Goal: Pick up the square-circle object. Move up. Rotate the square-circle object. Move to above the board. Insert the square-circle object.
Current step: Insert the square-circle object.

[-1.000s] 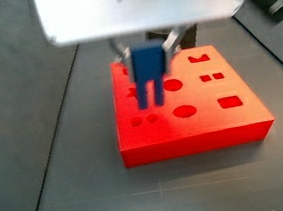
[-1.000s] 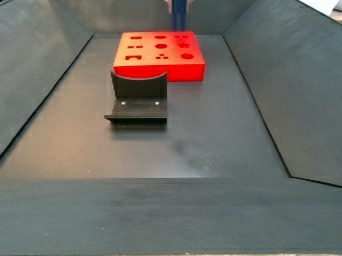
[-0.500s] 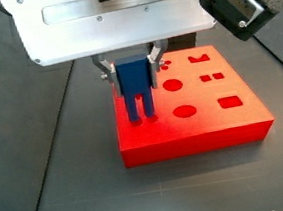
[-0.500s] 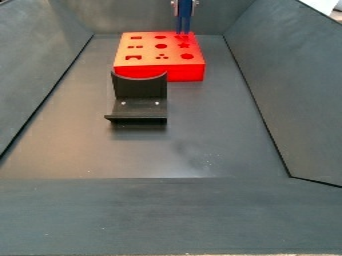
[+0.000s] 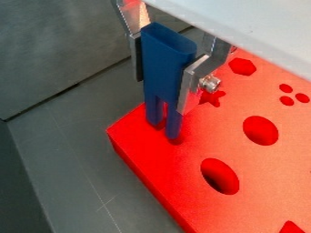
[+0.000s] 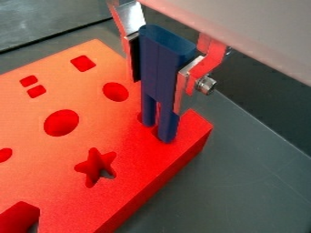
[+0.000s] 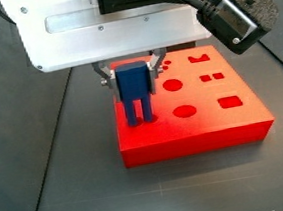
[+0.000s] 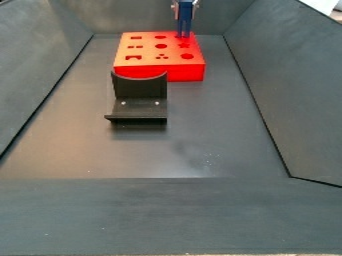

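My gripper is shut on the square-circle object, a blue blocky piece with two short peg legs held upright, legs down. Its legs reach the top of the red board near one corner. Both wrist views show this; in the second one the gripper clamps the blue piece over the board's edge. In a side view the gripper holds the piece at the board's left part. In a side view the piece stands over the board's far right corner.
The dark fixture stands on the floor just in front of the board. Sloped dark walls enclose the grey floor. The board has star, circle and square recesses.
The gripper has come down with the blue piece and shifted a little; the legs now reach the board's top near its corner.
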Controlling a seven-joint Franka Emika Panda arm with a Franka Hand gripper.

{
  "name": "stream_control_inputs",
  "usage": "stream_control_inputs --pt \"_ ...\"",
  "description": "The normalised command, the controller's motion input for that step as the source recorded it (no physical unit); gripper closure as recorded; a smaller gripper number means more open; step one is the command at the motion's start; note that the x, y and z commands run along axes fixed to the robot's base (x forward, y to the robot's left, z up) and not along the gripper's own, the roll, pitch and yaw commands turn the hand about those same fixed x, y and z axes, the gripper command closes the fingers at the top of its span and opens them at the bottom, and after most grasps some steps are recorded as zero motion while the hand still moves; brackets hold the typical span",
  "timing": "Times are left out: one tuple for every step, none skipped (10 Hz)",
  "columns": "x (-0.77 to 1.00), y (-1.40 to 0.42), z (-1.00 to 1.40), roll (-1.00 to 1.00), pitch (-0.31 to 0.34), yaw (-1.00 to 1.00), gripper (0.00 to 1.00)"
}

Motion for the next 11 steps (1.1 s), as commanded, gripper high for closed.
stream_control_inputs --pt "0.2 0.0 -0.15 0.0 0.0 -0.12 1.0" --pt "0.29 0.0 -0.18 0.01 0.0 -0.16 1.0" --pt "0.22 0.0 -0.16 0.02 0.0 -0.16 1.0" --pt "0.0 0.0 -0.18 0.0 -0.016 -0.09 1.0" --pt "0.0 0.0 -0.29 0.04 -0.009 0.0 1.0" --pt "-0.04 -0.01 -0.54 0.03 -0.063 0.0 1.0" --pt "-0.04 -0.04 -0.58 0.05 -0.086 0.0 1.0" --pt "0.0 -0.01 -0.62 0.04 -0.114 0.0 1.0" --pt "0.0 0.0 -0.28 0.0 -0.039 0.0 1.0" --pt "0.0 0.0 -0.05 -0.02 -0.03 0.0 1.0" --pt "0.0 -0.02 0.0 0.02 0.0 0.0 1.0"
